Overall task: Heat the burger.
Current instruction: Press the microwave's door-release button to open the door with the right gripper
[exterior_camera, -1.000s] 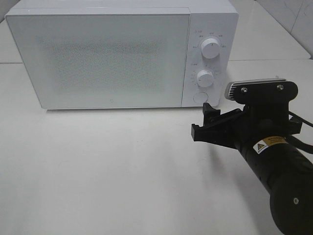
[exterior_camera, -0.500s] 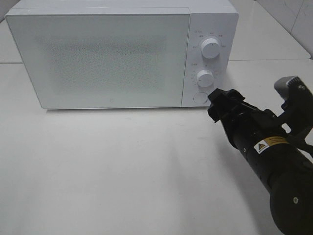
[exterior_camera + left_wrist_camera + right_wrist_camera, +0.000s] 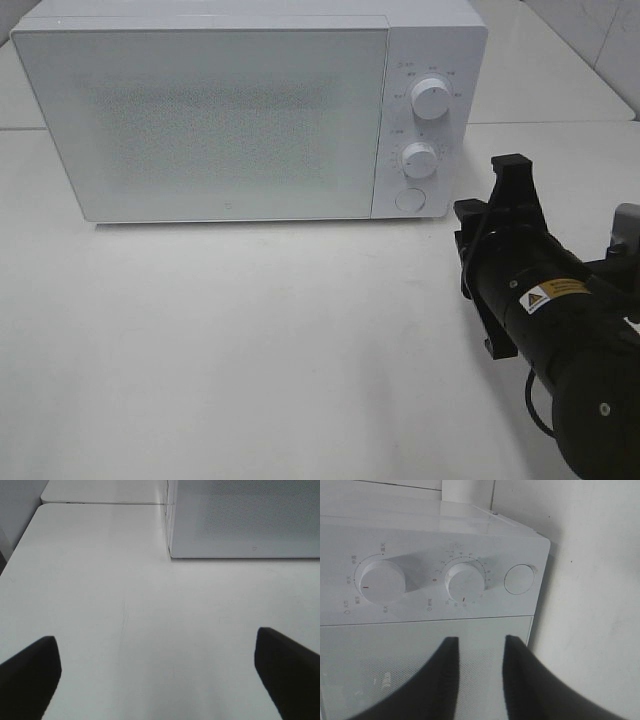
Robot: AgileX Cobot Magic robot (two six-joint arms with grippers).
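Note:
The burger is out of view in every frame. A white microwave (image 3: 220,120) stands at the back of the table with its door shut. My right gripper (image 3: 492,195) hovers rolled on its side just off the microwave's front right corner, touching nothing. In the right wrist view its fingers (image 3: 445,680) stand close together with a narrow gap and nothing between them, pointing at the control panel under the lower knob (image 3: 465,580). My left gripper (image 3: 160,680) is wide open and empty over bare table, short of the microwave's left corner (image 3: 172,550).
The control panel carries two knobs (image 3: 431,98) (image 3: 419,160) and a round button (image 3: 409,199). White table (image 3: 250,340) stretches in front of the microwave. A second table edge (image 3: 100,500) lies behind it, and a tiled wall rises at the back right.
My right gripper has drawn back to the right from the round button, rolled onto its side, and its fingers have narrowed. The left gripper has stayed open.

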